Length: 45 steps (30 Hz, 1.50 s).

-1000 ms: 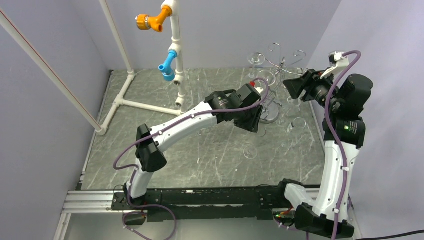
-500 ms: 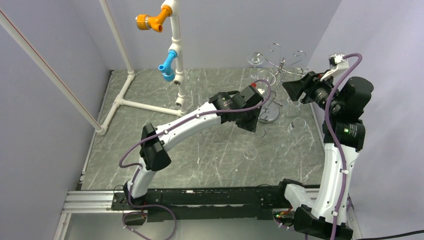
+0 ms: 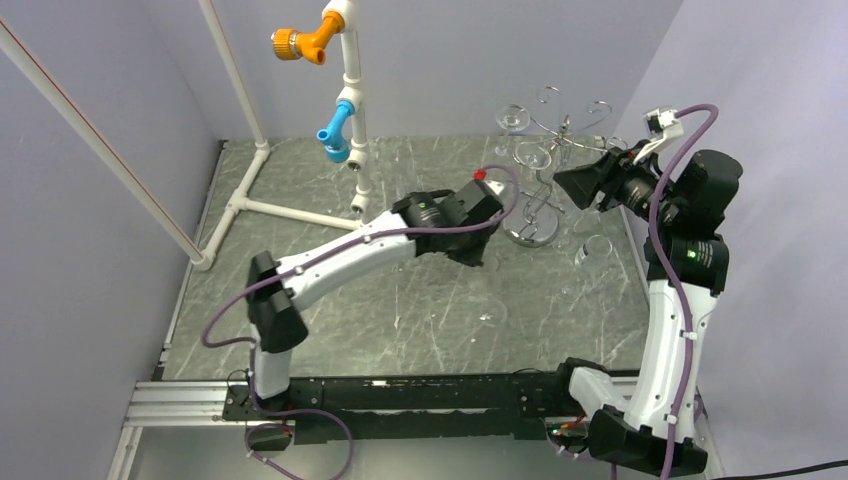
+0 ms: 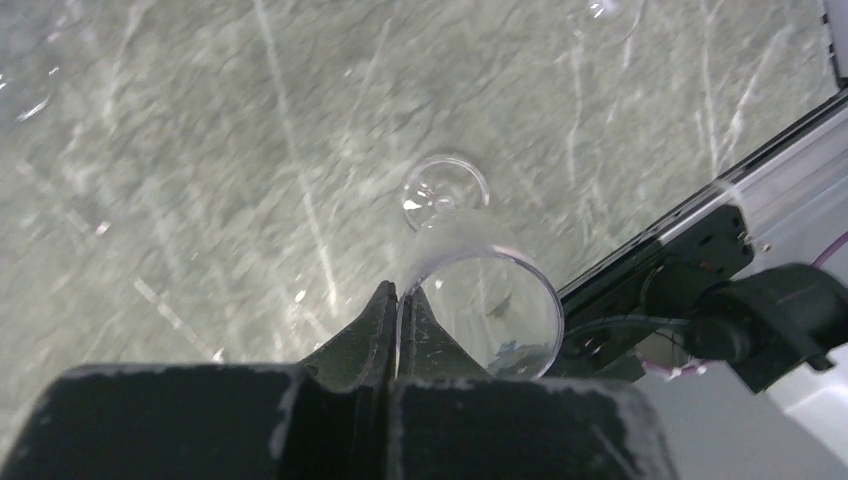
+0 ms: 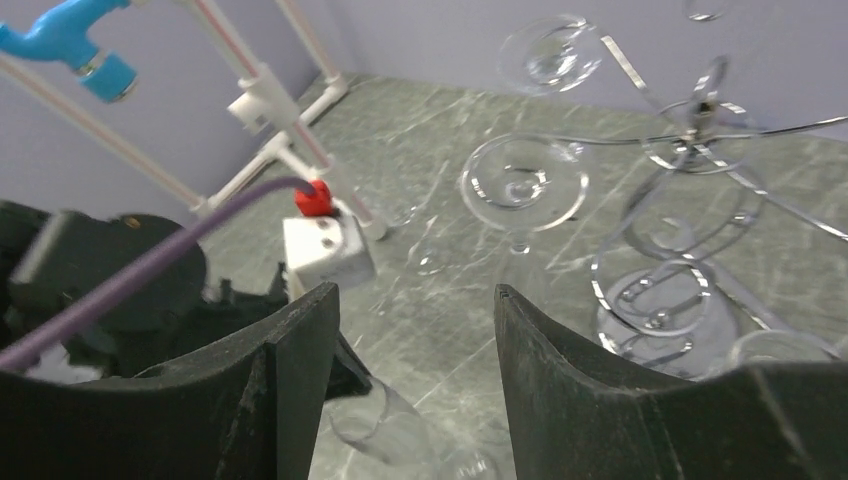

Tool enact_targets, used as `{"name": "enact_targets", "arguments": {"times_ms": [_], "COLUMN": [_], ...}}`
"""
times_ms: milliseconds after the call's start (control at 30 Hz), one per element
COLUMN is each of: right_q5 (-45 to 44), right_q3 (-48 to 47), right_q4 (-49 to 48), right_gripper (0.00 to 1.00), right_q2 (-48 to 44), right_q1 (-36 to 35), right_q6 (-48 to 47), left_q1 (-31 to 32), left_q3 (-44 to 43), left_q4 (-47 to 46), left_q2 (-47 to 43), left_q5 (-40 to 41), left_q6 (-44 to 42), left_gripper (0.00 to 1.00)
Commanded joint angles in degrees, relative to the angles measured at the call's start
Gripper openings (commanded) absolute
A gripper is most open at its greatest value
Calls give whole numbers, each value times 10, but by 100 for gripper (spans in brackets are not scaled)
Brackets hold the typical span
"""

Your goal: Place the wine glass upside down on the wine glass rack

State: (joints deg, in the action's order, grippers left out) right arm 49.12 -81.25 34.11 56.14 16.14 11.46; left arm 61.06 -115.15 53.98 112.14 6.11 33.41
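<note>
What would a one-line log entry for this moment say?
left pincer: shut on wine glass rim | right pincer: open, facing rack | wine glass: not yet on rack

The jaws pinch the wine glass [image 4: 480, 305] by its rim, apparently clear of the table [image 4: 200, 150]

A white pipe frame [image 3: 351, 75] with an orange fitting [image 3: 300, 42] above a blue fitting [image 3: 335, 135] stands on the grey marbled table [image 3: 300, 185], well left of and beyond the jaws of the left gripper [image 4: 397, 297].

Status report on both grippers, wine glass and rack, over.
Left gripper shut on clear wine glass rim. Right gripper open, empty, near chrome wire rack. Other glasses already hang there.
</note>
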Motion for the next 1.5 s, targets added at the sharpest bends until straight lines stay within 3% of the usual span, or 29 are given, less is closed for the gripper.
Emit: {"name": "enact_targets", "arguments": {"times_ms": [0,133,400,767,1000,1167,1467], "right_q5": [104,103,98,36,18,5,-24], "right_q3": [4,40,222,261,272,264,194], "right_q4": [49,98,-15,-147,-186,-175,-73], "right_gripper": [61,61,67,73,65,53,61], "right_q2": [19,14,-23,-3,16,23,-2], "right_q1": [-17,-132,-266,-285,-288,-288,-284], "right_q6": [-35,-88,16,185,254,255,114], "left_q1": [-14,-31,-58,-60,-60,-60,-60], "left_q3": [103,211,341,384,396,408,417], "left_q4": [-70,-131,-189,-221,-250,-271,-244], "left_q2": [-153,-273,-482,-570,-581,-580,-601], "left_q5": [42,54,127,141,121,103,134], "left_q6": [9,44,119,160,170,176,188], "left_gripper": [0,0,0,0,0,0,0]}}
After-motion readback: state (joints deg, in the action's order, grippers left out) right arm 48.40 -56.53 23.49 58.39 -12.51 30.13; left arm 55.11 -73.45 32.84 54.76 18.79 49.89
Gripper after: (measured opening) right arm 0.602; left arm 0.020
